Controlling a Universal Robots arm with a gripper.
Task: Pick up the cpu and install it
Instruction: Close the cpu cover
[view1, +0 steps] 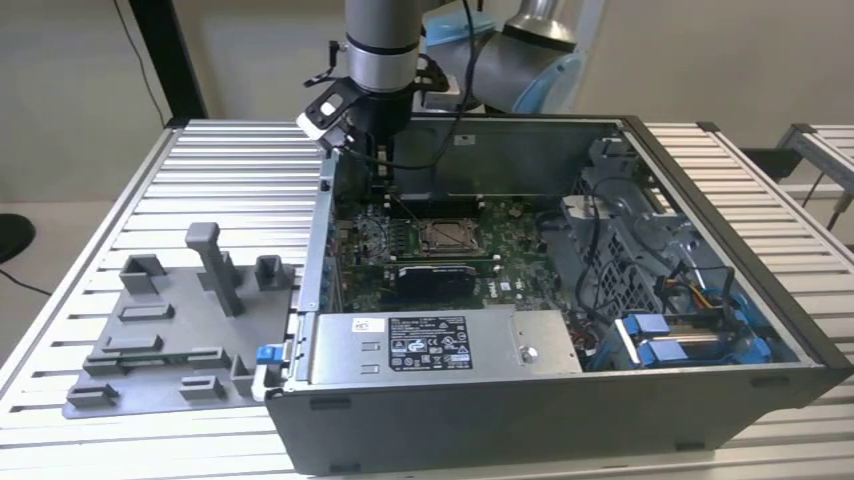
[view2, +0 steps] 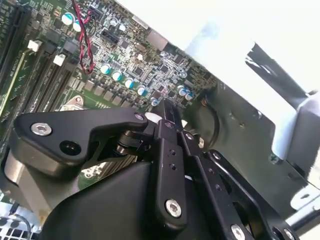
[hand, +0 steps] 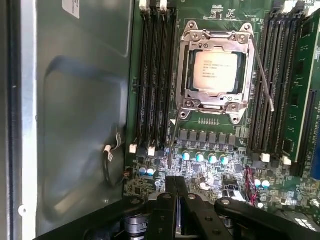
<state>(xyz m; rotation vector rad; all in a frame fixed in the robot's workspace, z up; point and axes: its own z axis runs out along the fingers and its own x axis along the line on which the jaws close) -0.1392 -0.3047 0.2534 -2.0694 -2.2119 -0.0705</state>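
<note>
The cpu (hand: 216, 70) sits seated in the motherboard socket (hand: 218, 36) inside the open computer case (view1: 561, 420), placement apparently done, while the tool (hand: 181, 182) hovers nearby, pinched together, holding nothing.

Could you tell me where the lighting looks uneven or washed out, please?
Second wrist view: the background beyond the computer case is blown out white; first wrist view: the cpu gleams pale, a soft shadow lies on the case's panel; exterior view: the slatted table on the left glares nearly white, the inside of the case is dim.
</note>
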